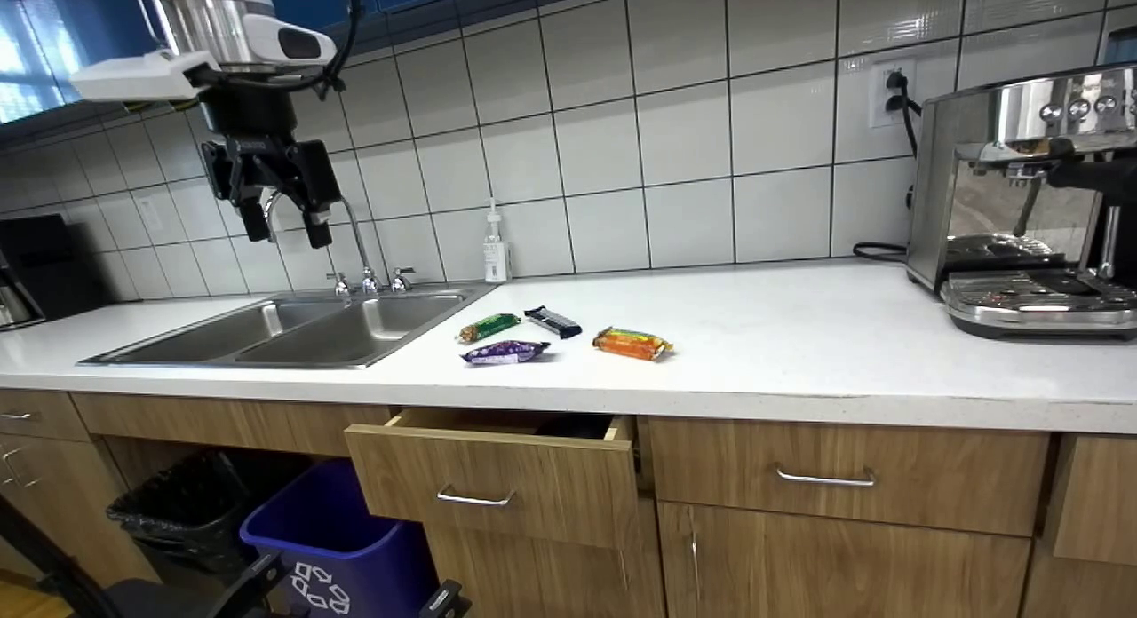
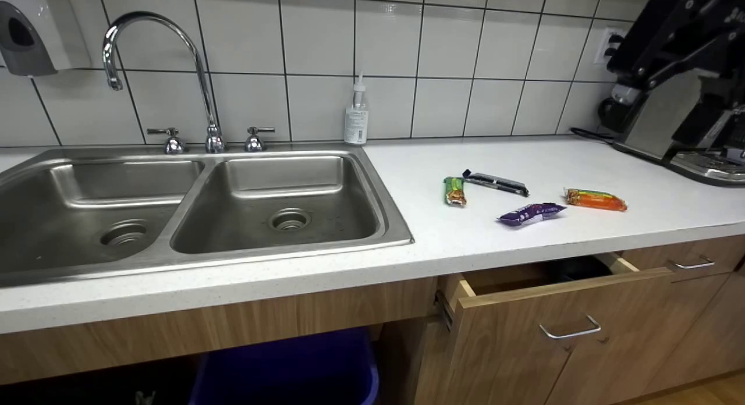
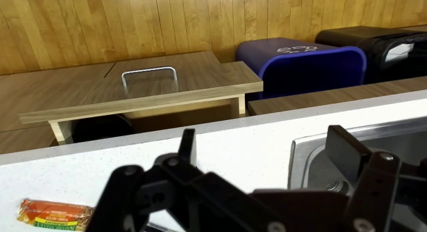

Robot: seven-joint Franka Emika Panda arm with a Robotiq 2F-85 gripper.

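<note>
The claw (image 1: 289,233) is spread wide, fingers (image 3: 345,153) well apart, tips down, hanging high over the worktop (image 1: 799,334). In wrist view it's btwn the orange bar (image 2: 596,199) on one side & a corner of the sink (image 2: 188,202) on the other; that bar's label reads upside down there, w/ "Crunchy" legible & one end hidden behind the claw. A dark strip (image 3: 158,228) pokes out nr the claw's base, too cut off to ID.

All four bars lie on the worktop, R of the sink in both exterior views, well below the claw. The green bar (image 2: 454,191) = nearest the sink, w/ the dark bar (image 2: 496,183) just beside its back end. The purple bar (image 2: 531,214) lies in front of those two, twd the worktop's front edge; orange bar = farthest from the sink, nr the purple one.

Below that edge, the wooden drawer (image 1: 551,485) is partway out, metal handle (image 3: 149,70) on its front, w/ a dark item (image 3: 101,128) inside at one end, too dim to ID. Nxt to the drawer: blue bin (image 1: 373,574) w/ white recycling mark, then black bin (image 1: 178,511) w/ bag liner.

Bkgd: tap (image 2: 215,140) at the sink's back rim, pump bottle (image 2: 356,123) by the tiled wall (image 1: 684,138), coffee machine (image 1: 933,183) twd the R edge in both exterior views; wood floor (image 3: 133,25) past the drawer in wrist view.
</note>
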